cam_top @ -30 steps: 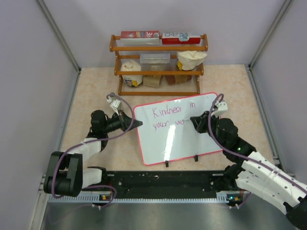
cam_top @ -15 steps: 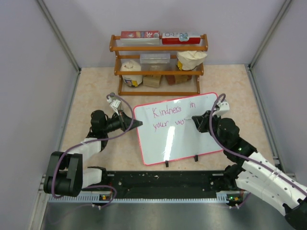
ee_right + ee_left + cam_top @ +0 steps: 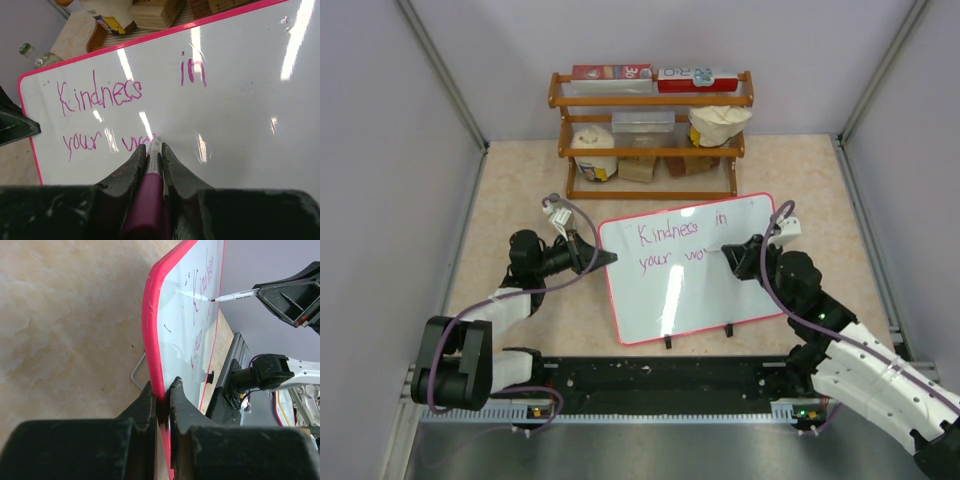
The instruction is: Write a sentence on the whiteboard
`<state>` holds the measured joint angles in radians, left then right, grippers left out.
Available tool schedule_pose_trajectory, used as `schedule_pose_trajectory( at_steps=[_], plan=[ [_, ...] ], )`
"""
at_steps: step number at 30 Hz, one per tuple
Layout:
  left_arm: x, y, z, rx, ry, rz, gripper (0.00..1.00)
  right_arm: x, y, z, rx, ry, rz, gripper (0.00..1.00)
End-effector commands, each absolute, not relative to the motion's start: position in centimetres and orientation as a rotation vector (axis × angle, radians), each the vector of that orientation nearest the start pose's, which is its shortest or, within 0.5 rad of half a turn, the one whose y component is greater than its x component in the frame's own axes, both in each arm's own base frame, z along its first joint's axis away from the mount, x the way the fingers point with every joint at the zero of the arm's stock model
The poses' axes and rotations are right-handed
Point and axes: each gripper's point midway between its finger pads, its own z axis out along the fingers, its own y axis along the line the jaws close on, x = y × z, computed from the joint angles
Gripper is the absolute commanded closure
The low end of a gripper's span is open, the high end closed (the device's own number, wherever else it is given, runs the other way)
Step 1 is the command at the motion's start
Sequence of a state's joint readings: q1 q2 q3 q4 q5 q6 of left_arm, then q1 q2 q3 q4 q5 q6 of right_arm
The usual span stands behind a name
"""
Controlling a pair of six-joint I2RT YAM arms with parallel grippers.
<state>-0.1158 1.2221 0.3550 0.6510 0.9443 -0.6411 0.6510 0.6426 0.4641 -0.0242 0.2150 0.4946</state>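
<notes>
The whiteboard (image 3: 710, 290), glossy white with a red-pink frame, stands tilted on the table. The sentence (image 3: 100, 95) on it is pink-magenta: "Kindness in" above, "your wo" and a partial letter below; it also shows in the top view (image 3: 670, 235). My left gripper (image 3: 161, 392) is shut on the whiteboard's left frame edge (image 3: 150, 325). My right gripper (image 3: 154, 149) is shut on a magenta marker (image 3: 147, 200), whose tip touches the board at the end of the second line. In the top view the right gripper (image 3: 738, 254) is over the board's middle right.
A wooden rack (image 3: 650, 135) with boxes, a tub and bags stands behind the board. Two black clip feet (image 3: 668, 342) hold the board's front edge. Grey walls enclose the table. A black rail (image 3: 660, 380) runs along the near edge.
My right gripper with the marker has moved a little to the right along the second line, adding strokes after "wo". The left gripper and the board have not moved.
</notes>
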Motion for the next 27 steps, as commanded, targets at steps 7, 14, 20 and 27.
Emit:
schedule_pose_trajectory(
  at_steps=[7,14,20,27],
  plan=[
    [27.9,-17.5,12.2,0.296,1.884,-1.126,1.0,23.7,15.8,16.7,0.006,1.902,0.61,1.0],
    [27.9,-17.5,12.2,0.295,1.885,-1.127,1.0,23.3,15.7,16.3,-0.001,1.915,0.607,1.0],
    [27.9,-17.5,12.2,0.294,1.886,-1.128,1.0,24.1,15.4,17.6,0.021,1.879,0.585,1.0],
    [28.0,-17.5,12.2,0.293,1.885,-1.126,1.0,25.1,15.5,19.2,0.042,1.835,0.574,1.0]
  ],
)
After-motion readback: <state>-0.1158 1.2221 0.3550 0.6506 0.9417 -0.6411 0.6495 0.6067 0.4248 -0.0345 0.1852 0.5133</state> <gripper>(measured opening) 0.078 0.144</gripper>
